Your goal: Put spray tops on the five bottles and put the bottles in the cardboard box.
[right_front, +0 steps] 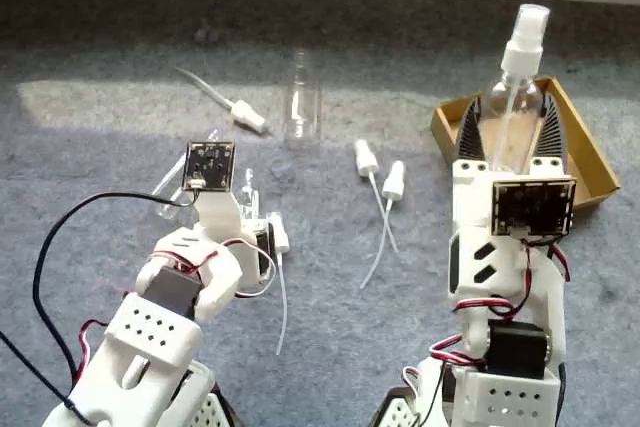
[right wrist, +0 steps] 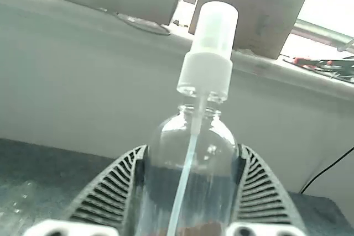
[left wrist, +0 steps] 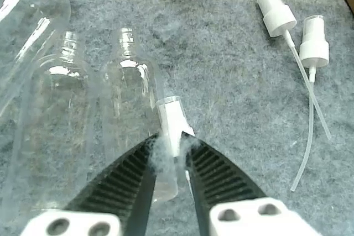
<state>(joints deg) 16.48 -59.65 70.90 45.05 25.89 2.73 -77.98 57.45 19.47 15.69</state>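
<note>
Above cardboard box (right_front: 592, 165), right claw (right_front: 510, 115) clamps topped bottle (right wrist: 191, 131); left claw (left wrist: 171, 143) pinches spray top (left wrist: 170, 115).

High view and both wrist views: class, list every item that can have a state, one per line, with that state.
right gripper: shut on the capped bottle
capped bottle: spray top on, upright
left gripper: shut on the gripped spray top
lying bottles: on their sides, uncapped
loose spray tops: lying unfitted
cardboard box: open
</note>
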